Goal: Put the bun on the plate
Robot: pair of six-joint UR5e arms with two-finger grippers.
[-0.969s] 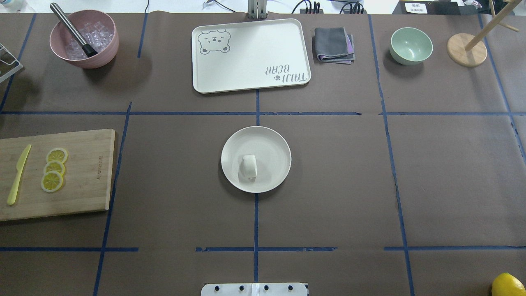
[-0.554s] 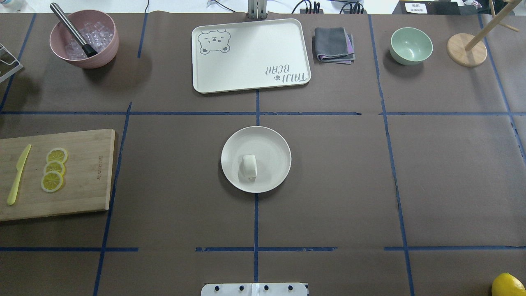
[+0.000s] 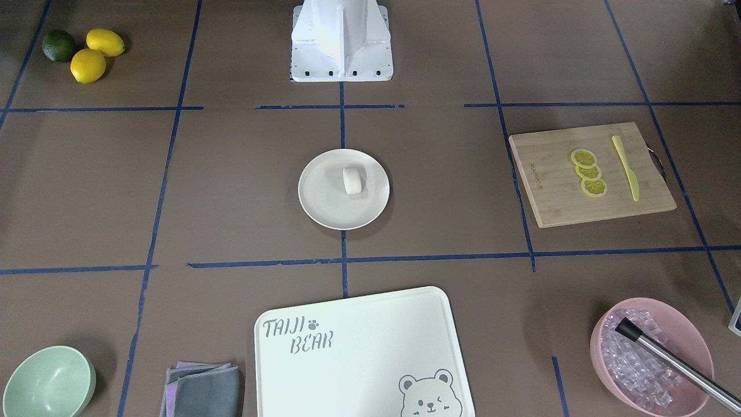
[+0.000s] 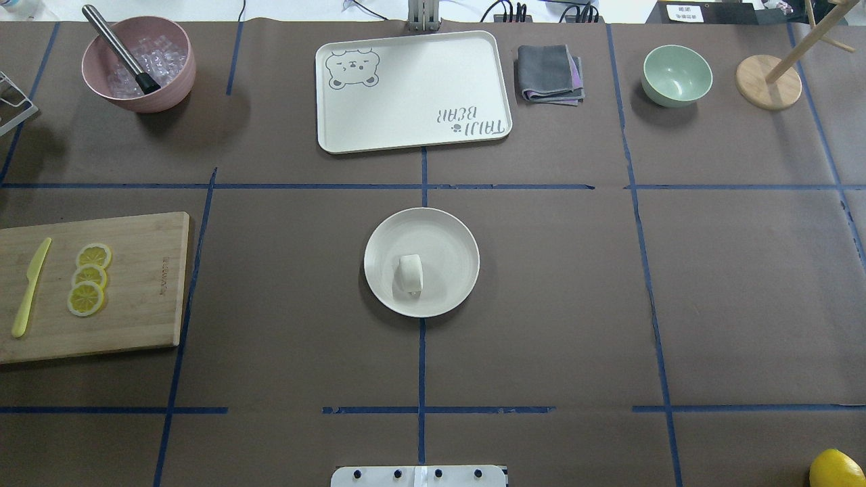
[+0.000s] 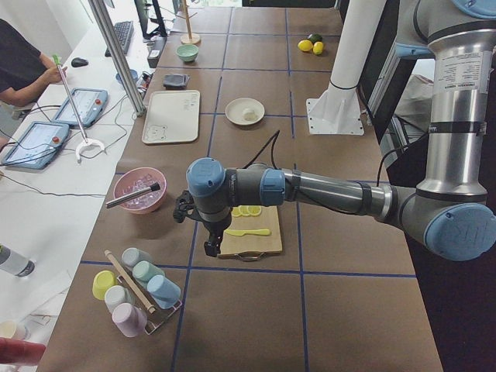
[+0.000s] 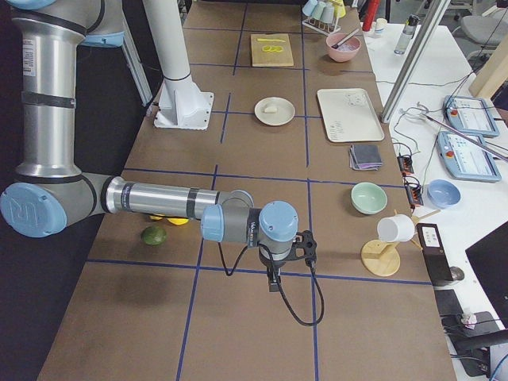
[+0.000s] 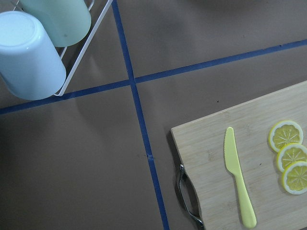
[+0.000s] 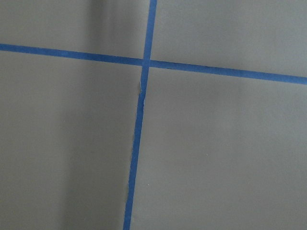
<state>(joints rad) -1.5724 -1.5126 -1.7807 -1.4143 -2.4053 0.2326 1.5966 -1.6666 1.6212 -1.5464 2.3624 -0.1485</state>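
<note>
Already the bun [image 4: 411,274] rests on the plate [image 4: 448,233], just left of centre; the left gripper [image 5: 209,246] hangs by the cutting board [image 5: 263,242], the right gripper [image 6: 273,279] well apart at the far right — fingers apart or together, I cannot tell.

Light: bright, even, overhead.
Shadows: soft; faint beside the bun [image 4: 411,273] on the plate [image 4: 448,233], broader by the pink bowl [image 4: 139,64].
Focus: sharp.
Right wrist view: dim band at left.
</note>
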